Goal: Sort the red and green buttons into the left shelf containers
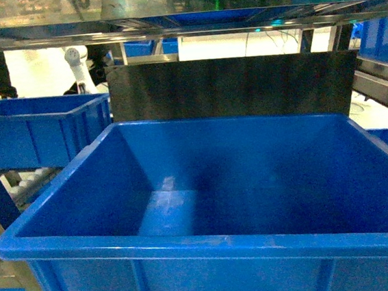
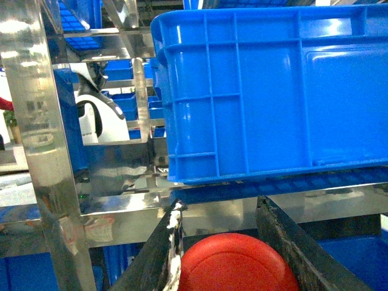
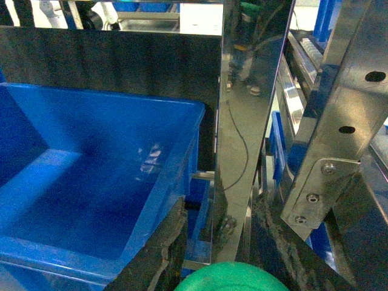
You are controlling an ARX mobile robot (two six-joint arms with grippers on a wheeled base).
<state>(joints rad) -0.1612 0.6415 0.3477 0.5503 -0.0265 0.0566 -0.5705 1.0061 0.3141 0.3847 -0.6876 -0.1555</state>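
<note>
The left end effector (image 2: 227, 254) is closed around the red button (image 2: 233, 265), below a blue bin (image 2: 273, 91). The right end effector (image 3: 221, 248) likewise clamps the green button (image 3: 233, 277). The head and right wrist views show the big bin's bare interior (image 1: 205, 192); neither arm appears in the head view.

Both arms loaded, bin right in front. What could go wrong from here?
1. The left gripper holds the red button below the blue bin, beside the steel shelf post; lifting it could clip the rim or post.
2. The right gripper holds the green button outside that bin's right wall, near a steel upright; releasing here would likely miss the bin.
</note>
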